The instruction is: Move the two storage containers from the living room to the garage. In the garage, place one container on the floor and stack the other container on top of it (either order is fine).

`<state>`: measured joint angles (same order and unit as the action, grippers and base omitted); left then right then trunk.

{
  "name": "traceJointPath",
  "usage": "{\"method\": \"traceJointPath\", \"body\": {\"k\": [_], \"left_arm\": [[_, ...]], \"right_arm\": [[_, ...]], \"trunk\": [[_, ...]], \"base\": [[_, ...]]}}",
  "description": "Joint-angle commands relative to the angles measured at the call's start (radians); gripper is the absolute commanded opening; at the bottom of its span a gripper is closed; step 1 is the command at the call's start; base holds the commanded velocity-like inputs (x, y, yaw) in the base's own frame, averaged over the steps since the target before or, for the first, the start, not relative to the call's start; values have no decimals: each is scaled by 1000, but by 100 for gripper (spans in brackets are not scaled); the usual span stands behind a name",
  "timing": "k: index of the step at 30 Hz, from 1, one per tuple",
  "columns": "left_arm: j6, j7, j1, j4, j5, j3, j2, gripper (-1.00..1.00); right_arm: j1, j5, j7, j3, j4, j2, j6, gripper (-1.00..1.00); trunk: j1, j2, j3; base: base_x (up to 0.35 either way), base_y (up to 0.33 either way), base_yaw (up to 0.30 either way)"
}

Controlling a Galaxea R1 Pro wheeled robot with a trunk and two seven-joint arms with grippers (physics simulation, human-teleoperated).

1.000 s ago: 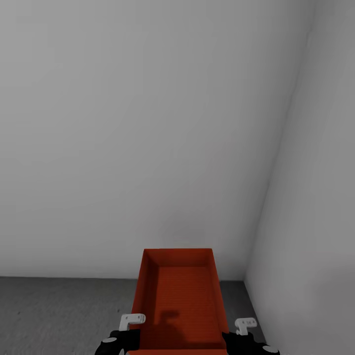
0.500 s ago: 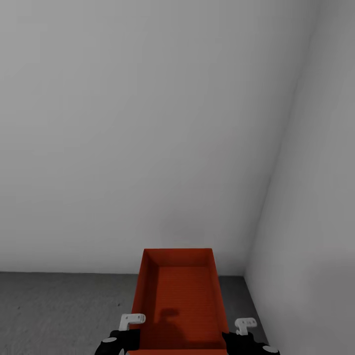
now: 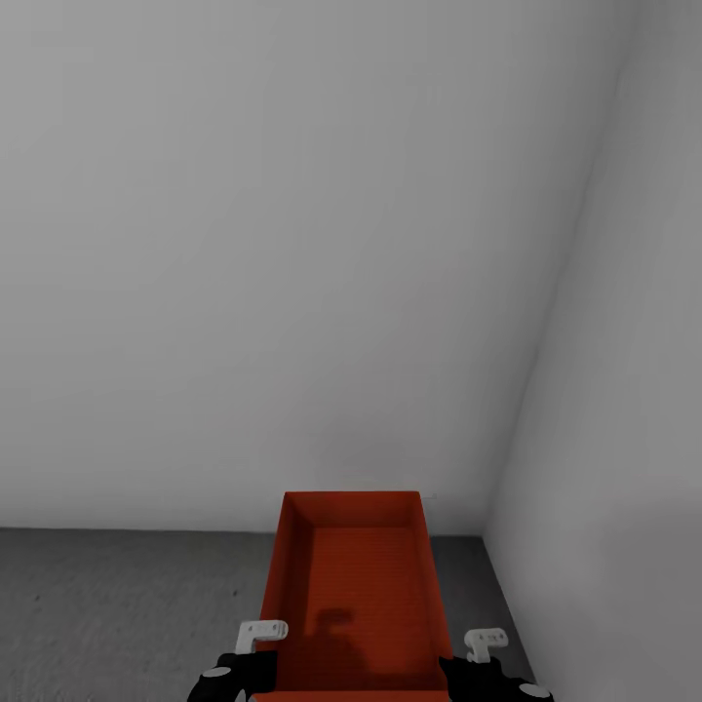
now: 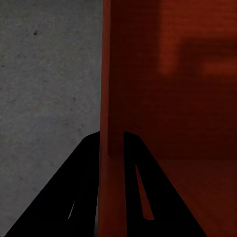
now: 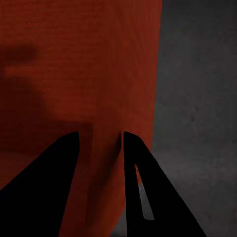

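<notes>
At the frame's bottom edge, both pincers [image 3: 255,673] [image 3: 468,673] and the container's [image 3: 356,585] near end are cut off.

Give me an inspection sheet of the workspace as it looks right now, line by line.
Surface: dark grey mottled concrete floor.
Job's things: one orange-red storage container, open top, nothing inside, carried between both arms near a wall corner.
Clutter: nothing seen.
Grippers: left gripper shut on the container's side wall, one finger each side; right gripper likewise on the opposite wall.
Cables: nothing seen.
Surroundings: plain pale grey walls meeting in a corner ahead, to the right.
</notes>
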<state>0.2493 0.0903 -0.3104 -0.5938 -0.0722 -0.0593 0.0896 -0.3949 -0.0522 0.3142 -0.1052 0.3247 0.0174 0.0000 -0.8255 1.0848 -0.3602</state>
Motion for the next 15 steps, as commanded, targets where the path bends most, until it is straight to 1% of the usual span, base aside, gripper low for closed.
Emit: {"method": "traceJointPath", "body": {"k": [1, 8, 15], "left_arm": [[7, 9, -1, -37, 6, 4, 19, -100], [7, 9, -1, -37, 6, 4, 19, -100], [7, 9, -1, -37, 6, 4, 19, -100]], "right_arm": [[1, -8, 8, 28, -1, -10, 1, -100], [1, -9, 5, 33, -1, -10, 1, -100], [1, -8, 6, 32, -1, -10, 0, -100]], "trunk": [[-4, 8, -6], [-31, 57, -39], [-58, 106, -73]], "base": [[0, 0, 0], [0, 0, 17], [0, 0, 98]]}}
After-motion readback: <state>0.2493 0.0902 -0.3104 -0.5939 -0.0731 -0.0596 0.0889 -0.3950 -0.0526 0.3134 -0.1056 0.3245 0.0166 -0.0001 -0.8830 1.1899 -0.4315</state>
